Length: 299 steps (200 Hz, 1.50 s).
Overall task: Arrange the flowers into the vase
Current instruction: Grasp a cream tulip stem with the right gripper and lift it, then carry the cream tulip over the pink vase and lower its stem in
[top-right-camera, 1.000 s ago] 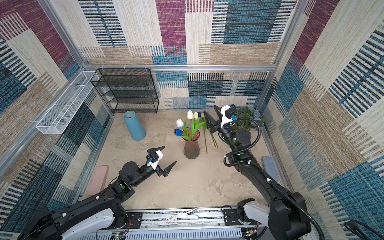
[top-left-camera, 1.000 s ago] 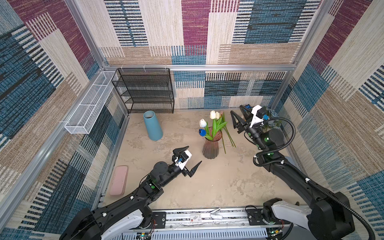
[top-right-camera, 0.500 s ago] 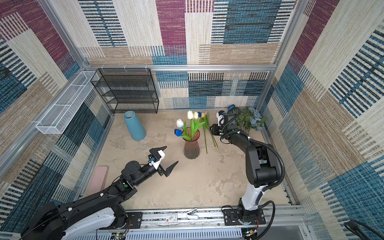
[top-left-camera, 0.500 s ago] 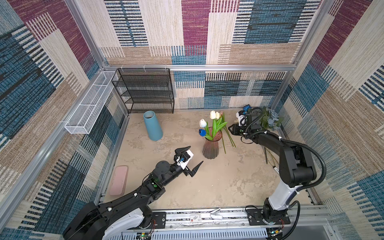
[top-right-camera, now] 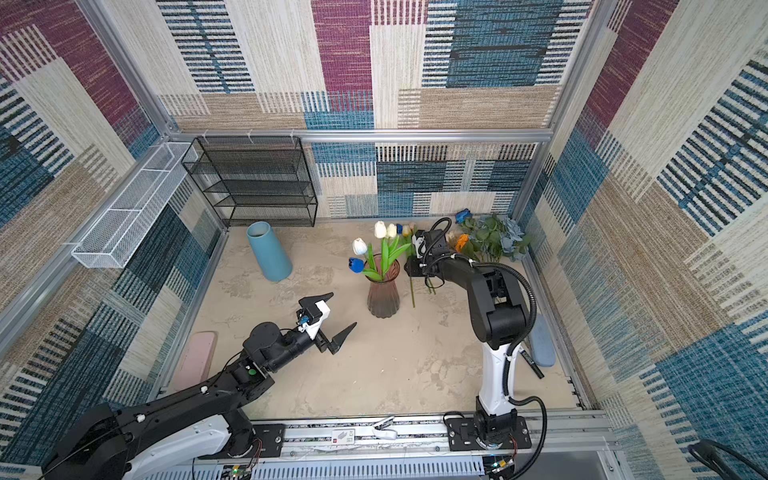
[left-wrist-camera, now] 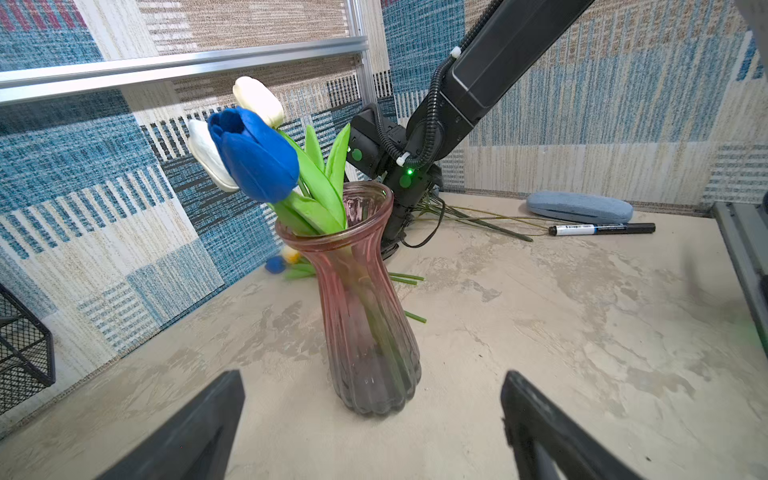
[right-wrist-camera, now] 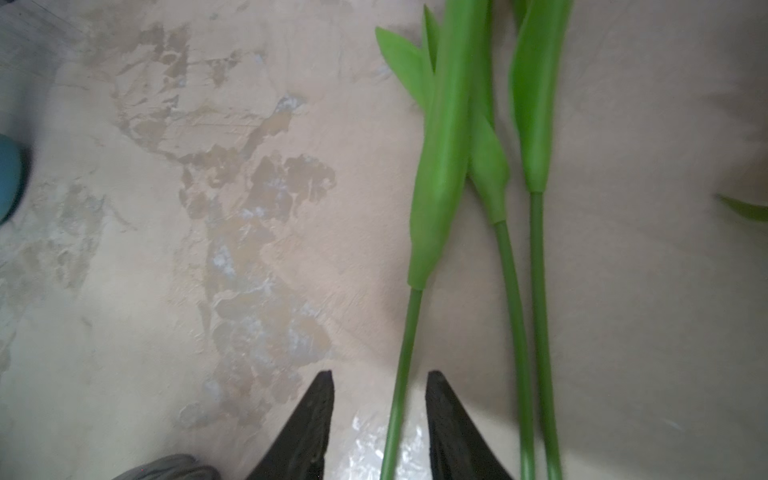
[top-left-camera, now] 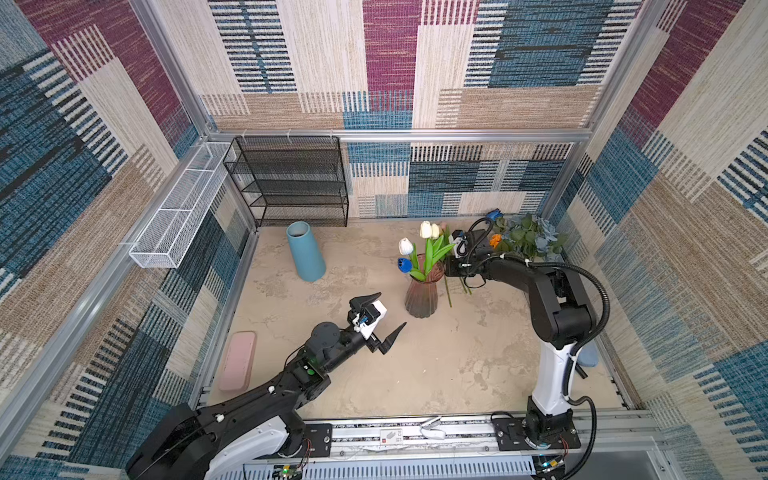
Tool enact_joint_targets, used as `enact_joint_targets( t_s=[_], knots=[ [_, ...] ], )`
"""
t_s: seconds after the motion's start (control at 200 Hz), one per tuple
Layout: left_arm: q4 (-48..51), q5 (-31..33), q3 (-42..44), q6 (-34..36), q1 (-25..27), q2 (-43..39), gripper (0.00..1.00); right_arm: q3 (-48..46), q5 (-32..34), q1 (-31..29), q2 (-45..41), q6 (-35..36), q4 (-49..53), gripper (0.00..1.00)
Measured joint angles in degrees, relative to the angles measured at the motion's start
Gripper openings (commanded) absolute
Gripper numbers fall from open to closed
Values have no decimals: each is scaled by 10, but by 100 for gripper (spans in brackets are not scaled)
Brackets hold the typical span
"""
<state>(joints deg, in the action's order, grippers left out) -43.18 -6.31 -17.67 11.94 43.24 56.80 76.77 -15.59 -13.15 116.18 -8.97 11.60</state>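
Blue cone [top-left-camera: 305, 251]: stands well left of the vase and apart from it. No flower shows in it.

Left gripper [top-left-camera: 390, 311]: hangs over bare table, left of the vase and near it. The jaws are spread as wide as they go. It holds nothing and touches nothing, and the wrist view shows both fingers clear of the glass.

Vase [top-left-camera: 420, 297]: pink ribbed glass, upright at mid-table.

Done: a blue tulip [left-wrist-camera: 253, 153] and white tulips [top-left-camera: 424, 229] stand in the vase, leaning out over the rim. A top view seems to show three white heads.

Right gripper [right-wrist-camera: 380, 374]: down at the table, just right of the vase and behind it. The jaws are partly parted and straddle one stem [right-wrist-camera: 405, 332]. A gap shows on each side of the stem, the narrower one toward one finger, so nothing is clamped yet. In both top views the wrist hides the tips.

Other stems [right-wrist-camera: 528, 311]: two more lie flat on the table just beside the straddled one. Neither is between the jaws.

Corner pile [top-left-camera: 528, 241]: dusty-blue roses with leaves lie in the far right corner. An orange flower [top-left-camera: 495, 240] and a bright blue rose [top-left-camera: 494, 215] sit at the left edge of the pile.

Left to do: the three loose stems and the whole pile.

Progress: I judge it under halfway.

Step in hand: probably closing on the straddled stem to lift it.
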Motion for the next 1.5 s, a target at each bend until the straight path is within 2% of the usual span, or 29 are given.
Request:
enact_joint_targets(
  t_s=[0.225, 0.321, 0.376, 0.541, 0.761, 1.192, 1.382, 1.497],
  knots=[
    [2, 0, 3, 0, 0, -4, 99, 19, 26, -4, 31, -11, -7, 40],
    [2, 0, 4, 0, 0, -5, 99, 30, 27, -6, 45, -13, -13, 32],
    [2, 0, 5, 0, 0, -5, 99, 37, 29, -8, 54, -13, -19, 23],
    [6, 0, 8, 0, 0, -10, 99, 42, 34, -12, 67, -15, -40, 6],
    [8, 2, 12, 0, 0, -25, 99, 17, 43, -12, 42, -17, -44, 0],
    [12, 4, 12, 0, 0, -49, 99, -87, 42, -11, -200, -37, -96, 0],
    [20, -1, 9, 0, 0, -64, 99, -171, 57, -11, -361, -49, -172, 0],
    [23, -16, 6, -1, 0, -71, 99, -239, 52, -11, -471, -53, -258, 0]
  ],
)
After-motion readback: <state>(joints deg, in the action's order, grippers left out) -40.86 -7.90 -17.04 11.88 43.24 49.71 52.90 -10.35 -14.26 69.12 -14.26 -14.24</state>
